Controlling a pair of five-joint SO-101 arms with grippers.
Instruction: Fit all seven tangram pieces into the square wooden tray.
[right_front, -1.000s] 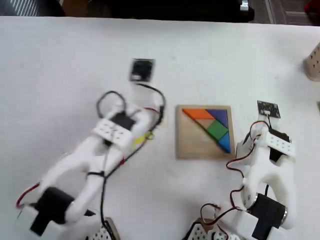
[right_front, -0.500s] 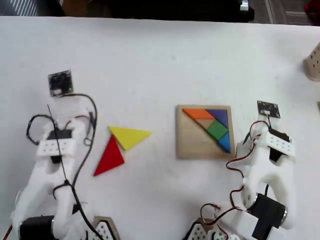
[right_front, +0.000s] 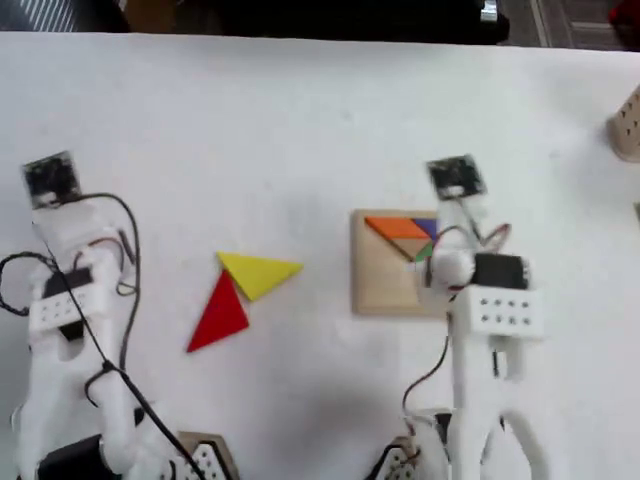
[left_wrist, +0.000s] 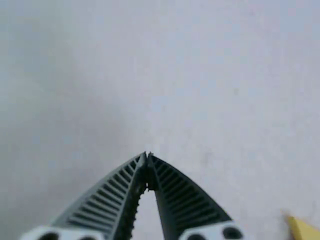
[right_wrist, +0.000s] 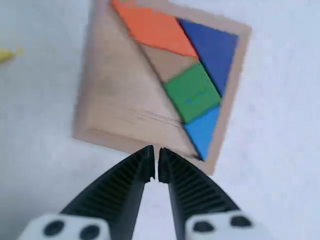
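High view: the tray (right_front: 368, 292) lies mid-tabletop (right_front: 300, 120) with an orange piece (right_front: 398, 228) inside; the right arm (right_front: 487, 315) overhangs its right part; a yellow triangle (right_front: 257, 272) and a red triangle (right_front: 218, 313) lie just beside each other, left of the tray and apart from it; the left arm (right_front: 60, 300) stands far left.

Left wrist view: the left jaws are closed, empty, over bare tabletop.

Right wrist view: the right jaws are closed on nothing, tips at the tray's edge; the orange piece, a dark blue triangle (right_wrist: 212, 47), a green square (right_wrist: 192, 92) and a light blue triangle (right_wrist: 204, 131) fill one side.

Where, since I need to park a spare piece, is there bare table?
Bare table lies beyond the yellow triangle and wooden tray, and in the strip between them. Crowded: the tray's near edge, at the right end effector.
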